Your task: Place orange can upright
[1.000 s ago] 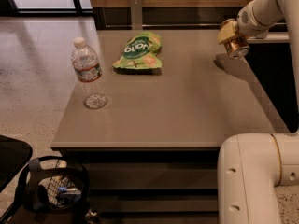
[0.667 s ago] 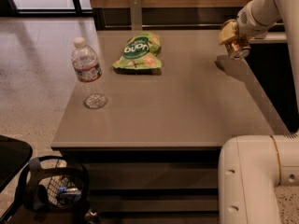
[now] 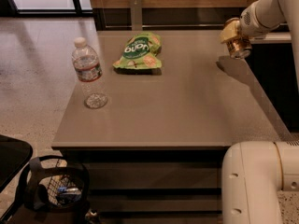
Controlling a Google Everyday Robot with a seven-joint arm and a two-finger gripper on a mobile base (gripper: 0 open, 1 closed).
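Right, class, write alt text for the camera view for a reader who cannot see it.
The claw holds the orange can, tilted, above the far right edge of the table. A water bottle stands upright at left; a green snack bag lies farther back.

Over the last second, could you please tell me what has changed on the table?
Almost nothing. The gripper keeps the can clamped in its jaws, tilted in the air over the far right edge of the table, perhaps a trace further right than before. The bottle and the green bag have not moved.
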